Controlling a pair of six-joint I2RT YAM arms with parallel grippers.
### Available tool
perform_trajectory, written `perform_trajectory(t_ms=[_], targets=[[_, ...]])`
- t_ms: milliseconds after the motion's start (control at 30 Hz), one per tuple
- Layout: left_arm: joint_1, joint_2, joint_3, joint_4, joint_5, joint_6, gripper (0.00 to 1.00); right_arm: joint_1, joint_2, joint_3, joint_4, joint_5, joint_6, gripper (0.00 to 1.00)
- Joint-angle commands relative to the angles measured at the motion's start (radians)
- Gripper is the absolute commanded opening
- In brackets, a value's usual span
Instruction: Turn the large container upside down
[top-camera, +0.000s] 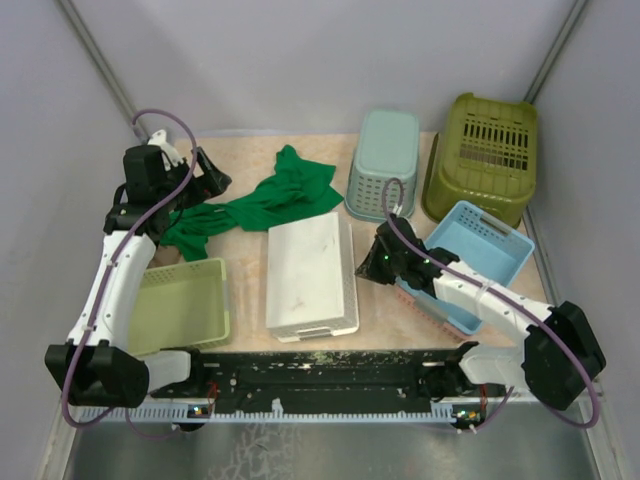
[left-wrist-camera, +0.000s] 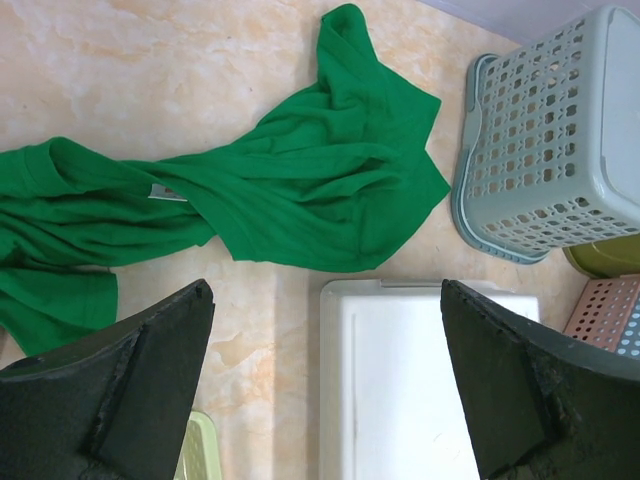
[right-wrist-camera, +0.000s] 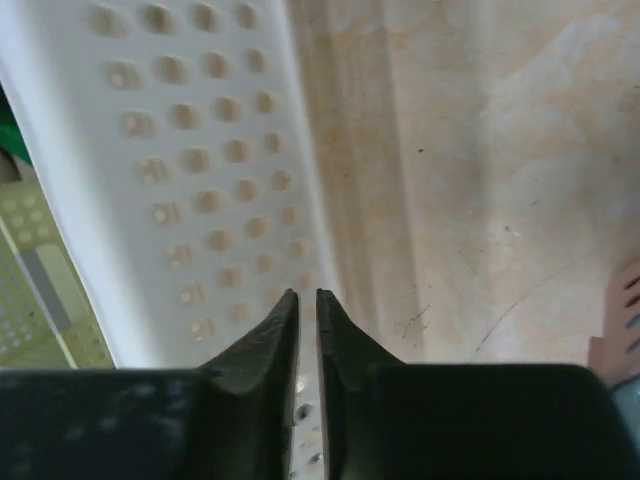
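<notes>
My right gripper (right-wrist-camera: 305, 297) is right up at the wrist lens, fingers pinched nearly together with just a thin slit between them and nothing in there. Below it is bare table (right-wrist-camera: 480, 180), beige with a marbled look and a few scuffs, plus the perforated edge of the white bin (right-wrist-camera: 190, 180). My left gripper (left-wrist-camera: 325, 290) is spread wide and holding nothing. It hangs over the green cloth (left-wrist-camera: 280, 190), which lies crumpled on the table.

From the top camera, a black rail (top-camera: 320, 372) runs along the near edge between my two bases. Plain grey walls (top-camera: 300, 60) close in the back and both sides.

The large container (top-camera: 482, 160) is tucked in the far right corner, close to the back and right walls. Its slotted face points up and its wider rim looks to be down on the table. The teal mesh basket (top-camera: 384, 165) is just to its left with a narrow gap between them. The blue basket (top-camera: 480, 255) sits just in front of it, on top of a reddish one (top-camera: 425, 305).

The light-green tray (top-camera: 185, 305) hugs the near left edge. For open room, there's a bare strip between the white bin and the blue basket, and that's where my right gripper (top-camera: 372, 262) is. There's also a bare patch at the back between the cloth and the wall. My left gripper (top-camera: 205, 175) is over at the far left.
</notes>
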Motion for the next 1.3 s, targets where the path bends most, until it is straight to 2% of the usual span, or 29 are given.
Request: perform_trajectory(t_ms=[0,67,167,300,433,567,800,933,1100,1267], targets=[[0.007,0.006,0.0,-0.019,-0.008,0.031,0.99,-0.01,-0.021,0.102,-0.09,0.143,-0.093,0.23],[0.002,0.003,-0.009,-0.047,-0.037,0.041,0.99,-0.01,-0.023,0.123,-0.117,0.181,-0.127,0.48],[-0.016,-0.011,-0.049,-0.097,-0.123,0.044,0.99,-0.01,-0.022,0.16,-0.146,0.232,-0.168,0.61],[-0.071,-0.029,-0.111,-0.204,-0.264,-0.012,0.98,-0.01,-0.012,0.222,-0.169,0.264,-0.224,0.63],[-0.165,-0.05,-0.208,-0.323,-0.41,-0.15,1.0,-0.01,-0.008,0.259,-0.153,0.263,-0.274,0.67],[-0.18,-0.087,-0.3,-0.358,-0.456,-0.254,0.99,-0.009,-0.005,0.27,-0.135,0.257,-0.305,0.7],[-0.18,-0.074,-0.389,-0.316,-0.462,-0.359,0.99,-0.01,0.011,0.272,-0.135,0.239,-0.329,0.7],[-0.194,-0.034,-0.413,-0.241,-0.447,-0.378,0.94,-0.01,0.012,0.268,-0.131,0.232,-0.329,0.7],[-0.306,0.031,-0.388,-0.183,-0.432,-0.379,0.87,-0.01,0.008,0.264,-0.137,0.238,-0.326,0.7],[-0.435,0.08,-0.371,-0.041,-0.266,-0.265,0.88,-0.01,0.008,0.26,-0.139,0.255,-0.323,0.69]])
